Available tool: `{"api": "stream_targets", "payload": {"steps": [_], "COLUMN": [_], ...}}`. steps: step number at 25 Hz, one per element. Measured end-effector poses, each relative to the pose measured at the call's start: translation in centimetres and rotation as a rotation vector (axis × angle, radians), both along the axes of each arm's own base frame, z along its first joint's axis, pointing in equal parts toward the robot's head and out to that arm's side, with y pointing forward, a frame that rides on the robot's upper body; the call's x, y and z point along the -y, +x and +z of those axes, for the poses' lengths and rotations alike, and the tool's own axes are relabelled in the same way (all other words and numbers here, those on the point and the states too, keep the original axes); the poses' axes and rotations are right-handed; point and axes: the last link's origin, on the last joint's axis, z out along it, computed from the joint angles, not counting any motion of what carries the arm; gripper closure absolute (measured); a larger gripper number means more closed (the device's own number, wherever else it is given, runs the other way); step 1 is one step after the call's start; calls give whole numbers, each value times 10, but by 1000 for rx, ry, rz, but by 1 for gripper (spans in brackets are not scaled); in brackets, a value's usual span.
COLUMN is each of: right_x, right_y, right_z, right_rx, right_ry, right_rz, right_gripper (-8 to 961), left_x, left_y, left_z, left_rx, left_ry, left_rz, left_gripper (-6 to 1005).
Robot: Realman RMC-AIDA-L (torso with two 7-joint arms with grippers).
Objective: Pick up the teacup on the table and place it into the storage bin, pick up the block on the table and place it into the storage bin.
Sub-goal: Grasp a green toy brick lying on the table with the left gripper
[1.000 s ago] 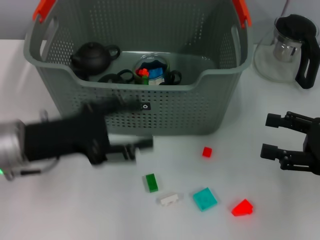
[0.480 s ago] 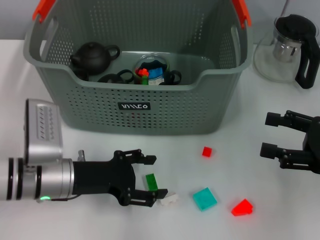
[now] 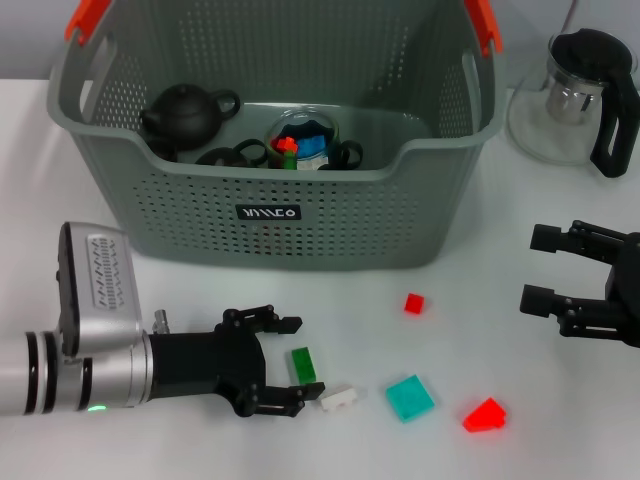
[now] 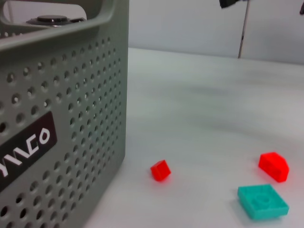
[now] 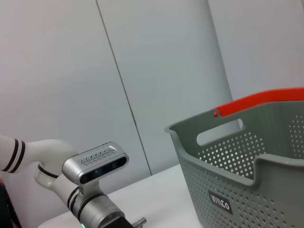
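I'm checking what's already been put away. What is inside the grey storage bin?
Inside the storage bin: a black teapot, dark cups, and a clear bowl holding coloured blocks. The bin's front wall hides the floor below them.

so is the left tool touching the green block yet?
Apart. Head view shows the green block between the open jaws of the left tool.

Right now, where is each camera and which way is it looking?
Head view: high up, looking down at the table, storage bin and blocks; both arms show, left hand open by the green block, right hand open at the right.
Left wrist view: low by the table, facing the bin wall; no fingers show.
Right wrist view: looks across at the left arm.
All share the bin.
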Motion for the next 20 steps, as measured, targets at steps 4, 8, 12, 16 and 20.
{"api": "stream_targets", "payload": {"steps": [4,8,12,16,20], "right_x": [1,1,1,1,1], "right_y": [0,1,1,0,0], "right_z": [0,0,0,0,0], "right_rx": [-1,-2,-2,0,-1], "right_ry": [-1,-2,-2,-2,-3], "right_rz": [-1,-2,-1,0,1], "right_gripper": [39,39,39,39,39], "left_x": [2,3,2,4,4], "left_y": [-4,-6,-8,-8,-7], "left_z": [-2,-4,-5,-7,-7], "left_rx": [-22,-29,-40,-42,-44], "left_ry": [28,48,54,51,54], "left_rz": [-39,-50,-48,-58,-72], "left_gripper": [170,187,213,260,345]}}
